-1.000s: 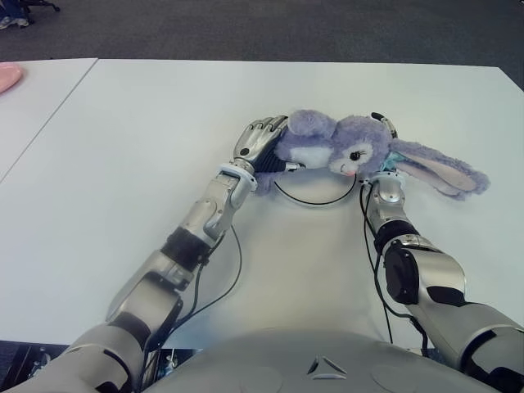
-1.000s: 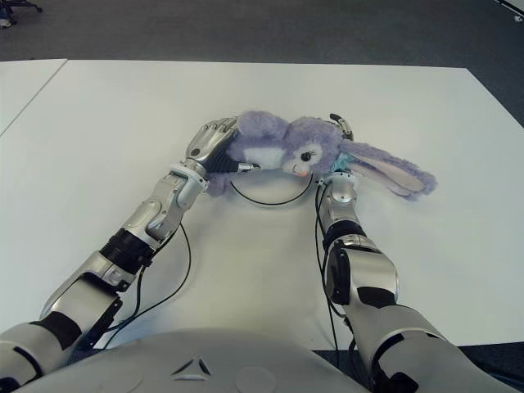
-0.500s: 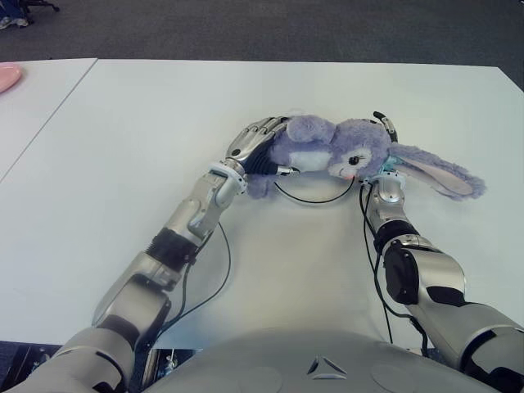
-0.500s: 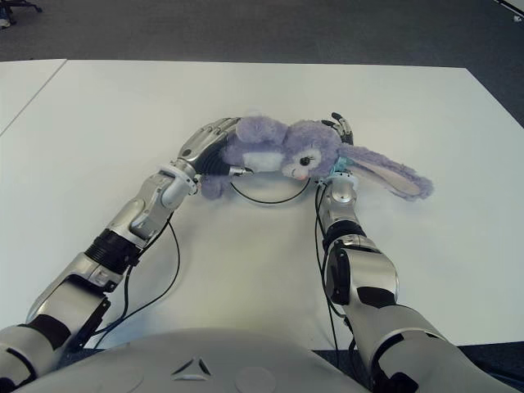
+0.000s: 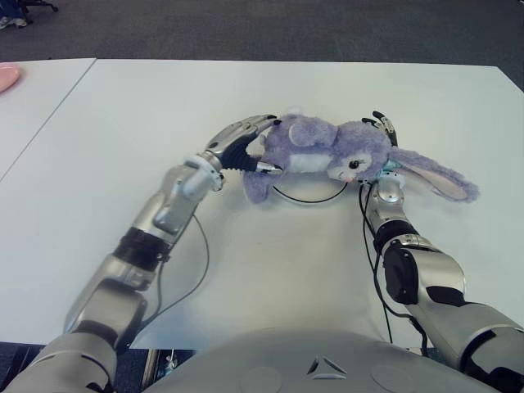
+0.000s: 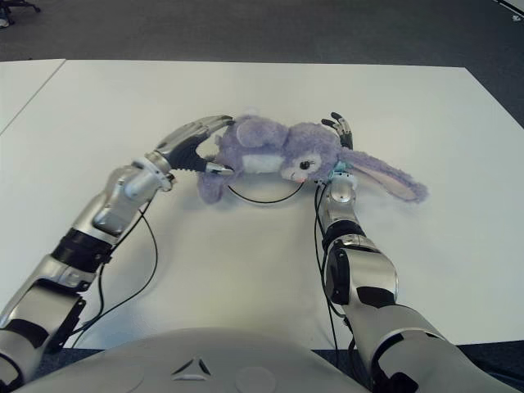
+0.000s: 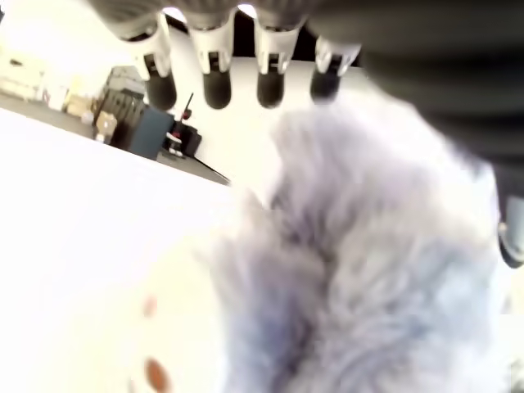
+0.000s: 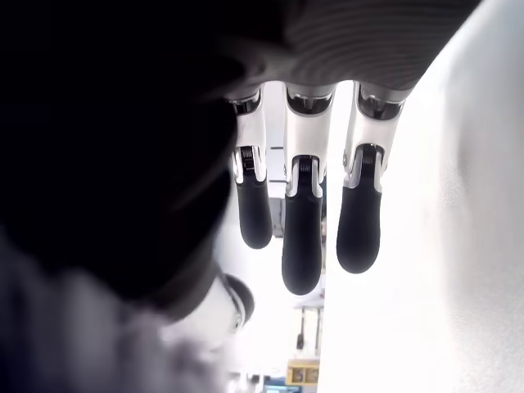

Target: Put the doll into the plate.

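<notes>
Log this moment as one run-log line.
doll: on table, over black ring | left hand: open at doll's body | right hand: open behind doll's head

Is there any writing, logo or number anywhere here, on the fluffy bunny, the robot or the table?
None can be read.
Purple bunny doll: no tag or lettering shows.
Left hand and right hand, both at the doll: no readable markings.
Robot's chest: a small raised triangular emblem, no letters.
White table: blank.
Clutter in the room behind, in the left wrist view: too blurred to read.
</notes>
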Available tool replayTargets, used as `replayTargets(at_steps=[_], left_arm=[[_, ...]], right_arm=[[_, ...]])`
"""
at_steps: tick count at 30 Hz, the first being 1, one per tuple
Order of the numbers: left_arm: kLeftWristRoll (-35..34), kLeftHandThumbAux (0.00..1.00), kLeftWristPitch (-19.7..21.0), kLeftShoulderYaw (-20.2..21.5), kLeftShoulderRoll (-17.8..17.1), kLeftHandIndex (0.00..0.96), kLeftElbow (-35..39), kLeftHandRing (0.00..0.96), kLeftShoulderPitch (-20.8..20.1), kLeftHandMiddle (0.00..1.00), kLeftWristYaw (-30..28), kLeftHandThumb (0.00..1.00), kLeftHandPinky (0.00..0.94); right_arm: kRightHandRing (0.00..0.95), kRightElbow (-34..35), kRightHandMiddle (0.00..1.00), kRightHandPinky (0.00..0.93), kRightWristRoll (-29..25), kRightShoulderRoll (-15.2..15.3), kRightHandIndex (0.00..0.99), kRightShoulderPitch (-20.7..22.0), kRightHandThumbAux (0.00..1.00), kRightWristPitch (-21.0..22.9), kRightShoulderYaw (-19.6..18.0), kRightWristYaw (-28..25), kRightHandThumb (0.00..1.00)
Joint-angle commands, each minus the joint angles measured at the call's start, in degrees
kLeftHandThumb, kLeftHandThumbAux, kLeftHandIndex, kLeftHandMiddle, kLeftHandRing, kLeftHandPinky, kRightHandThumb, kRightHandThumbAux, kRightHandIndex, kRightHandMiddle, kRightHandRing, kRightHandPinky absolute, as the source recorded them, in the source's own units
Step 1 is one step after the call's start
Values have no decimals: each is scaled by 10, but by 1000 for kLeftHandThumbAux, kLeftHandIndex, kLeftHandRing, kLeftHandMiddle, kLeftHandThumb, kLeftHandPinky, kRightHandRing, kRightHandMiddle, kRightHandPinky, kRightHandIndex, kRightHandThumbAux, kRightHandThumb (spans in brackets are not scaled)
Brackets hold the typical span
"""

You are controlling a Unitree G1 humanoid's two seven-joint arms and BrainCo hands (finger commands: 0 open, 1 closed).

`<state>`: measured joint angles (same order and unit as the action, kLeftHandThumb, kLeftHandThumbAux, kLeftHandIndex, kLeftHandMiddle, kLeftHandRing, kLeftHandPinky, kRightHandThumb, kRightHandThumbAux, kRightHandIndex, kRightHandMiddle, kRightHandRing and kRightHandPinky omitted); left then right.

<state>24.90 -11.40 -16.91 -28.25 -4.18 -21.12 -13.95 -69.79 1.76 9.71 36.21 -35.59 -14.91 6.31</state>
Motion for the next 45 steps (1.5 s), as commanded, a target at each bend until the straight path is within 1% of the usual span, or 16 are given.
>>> replayTargets(at_steps=[1,7,10,15,17,22,24,26,32,34,38,42,45], left_arm=[[-78,429,-10,34,-20,0,43,0,25,0,-64,0,0],[-126,453,-20,63,-27,0,74,0,34,0,-81,0,0],[-144,470,-31,75,-33,0,71,0,32,0,-90,0,0],[-183,483,-50,98,-43,0,45,0,20,0,-112,0,0],[-198,482,-61,108,-46,0,29,0,12,0,-121,0,0],[-211,473,-83,122,-49,0,0,0,1,0,-127,0,0],[-208,467,-105,127,-51,0,-30,0,-11,0,-125,0,0],[-203,456,-126,131,-51,0,-63,0,-24,0,-118,0,0],[-192,429,-170,145,-44,0,-114,0,-38,0,-90,0,0],[-195,422,-190,158,-41,0,-122,0,-32,0,-77,0,0],[-187,410,-214,171,-30,0,-146,0,-30,0,-44,0,0],[-164,402,-251,168,-10,0,-267,0,-77,0,5,0,0],[-140,392,-269,159,2,0,-360,0,-118,0,50,0,0]], right_arm=[[431,-78,248,469,2,-55,141,-120,909,68,2,1,559],[422,-78,242,456,4,-56,137,-121,906,68,4,3,555],[427,-78,244,465,4,-57,138,-120,906,68,4,5,586],[438,-78,248,475,8,-58,142,-120,904,67,7,9,636],[445,-78,252,474,10,-58,148,-120,900,66,9,11,688],[451,-78,254,473,13,-58,149,-119,893,70,12,15,746],[454,-78,256,476,12,-58,147,-119,891,72,12,13,755],[460,-78,259,483,12,-58,145,-118,888,73,12,12,760],[471,-78,267,500,12,-58,147,-119,884,71,12,11,765],[474,-78,269,500,14,-58,148,-119,884,71,13,12,765],[478,-78,272,501,15,-57,151,-119,885,72,14,12,766],[480,-78,273,504,16,-57,154,-119,884,73,14,12,770],[481,-78,274,504,16,-57,154,-118,882,74,14,11,772]])
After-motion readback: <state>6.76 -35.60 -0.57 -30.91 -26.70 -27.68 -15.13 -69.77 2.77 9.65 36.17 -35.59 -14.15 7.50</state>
